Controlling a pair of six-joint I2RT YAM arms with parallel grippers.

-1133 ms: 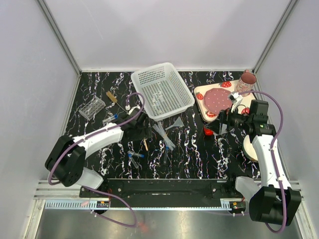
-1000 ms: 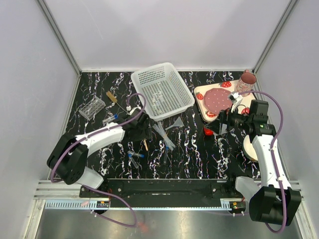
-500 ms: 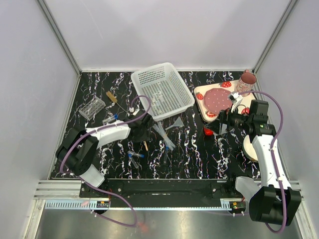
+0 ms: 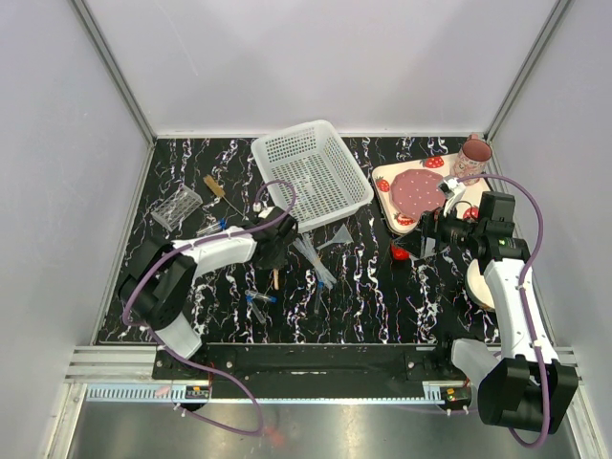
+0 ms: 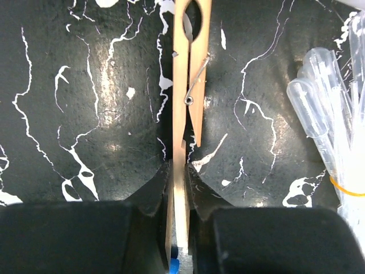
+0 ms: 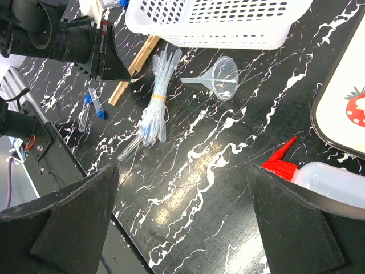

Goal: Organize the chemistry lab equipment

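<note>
From above, a black table (image 4: 363,287) with white squiggly lines sits between plain white walls. A white plastic basket (image 4: 312,175) full of holes stands at the back.

In the left wrist view, the left gripper (image 5: 179,180) pinches a flat wooden peg (image 5: 186,85) lying on the table, beside clear droppers (image 5: 325,125).

In the right wrist view, the right gripper (image 6: 182,177) has its fingers spread wide, near a clear cone-shaped funnel (image 6: 222,77) and a red-capped squeeze bottle (image 6: 331,177).

A wooden clothespin (image 5: 185,85) points straight forward, its tail clamped between the fingers of the left gripper (image 5: 181,177). Banded clear pipettes (image 5: 336,114) lie just right of it. Ahead of the right gripper (image 6: 183,171) the clear funnel (image 6: 223,77) lies on its side. The red-capped squeeze bottle (image 6: 325,177) lies near that gripper's right finger.
</note>
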